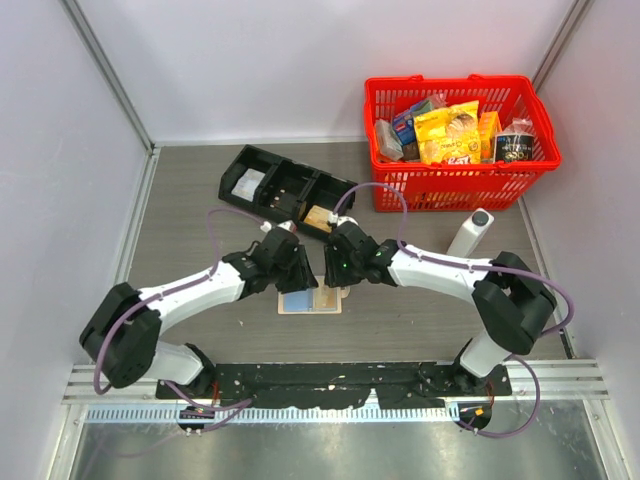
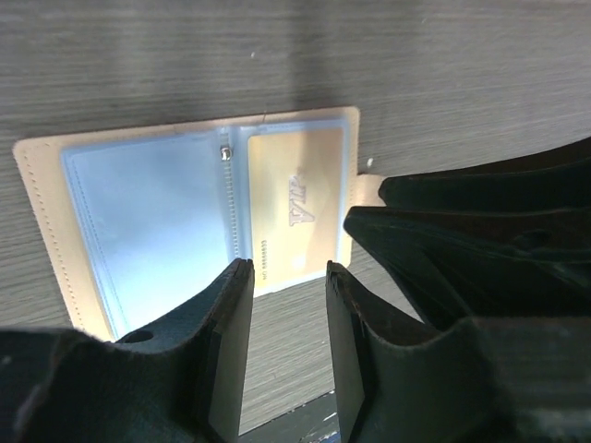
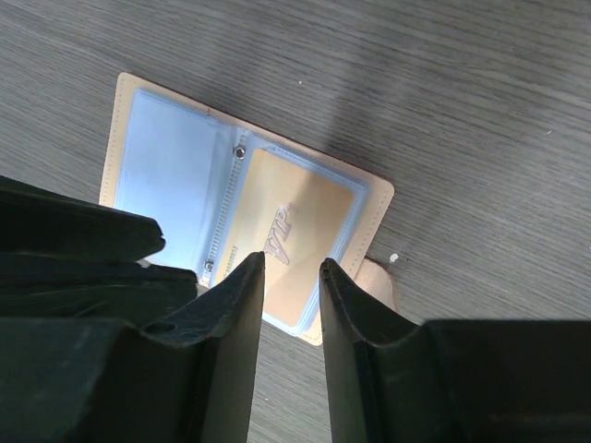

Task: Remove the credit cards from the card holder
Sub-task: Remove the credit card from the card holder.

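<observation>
Left gripper and right gripper meet nose to nose over the middle of the table in the top view. Both point down at the wallet, which lies opened flat just under them. From up here their jaws are too hidden to judge. A black tray sits far and left of centre. A red basket of packets is at the far right. A white bottle stands just near of the basket, beside the right arm.

Left wrist view: the left gripper has its fingers parted by a narrow gap with nothing pinched, and the gap hangs over the wallet's near edge. The wallet shows a tan rim and pale blue clear sleeves. A yellowish card sits tucked in the right sleeve, while the left one looks plain blue. The closing tab sticks out at the right edge, and the dark right gripper fills the view just beside it.

Right wrist view: the right gripper is also slightly spread and holds nothing. Its fingers straddle the card's near end, and I cannot tell whether they touch it. The left gripper shows dark at the left, over the wallet's near-left corner.
</observation>
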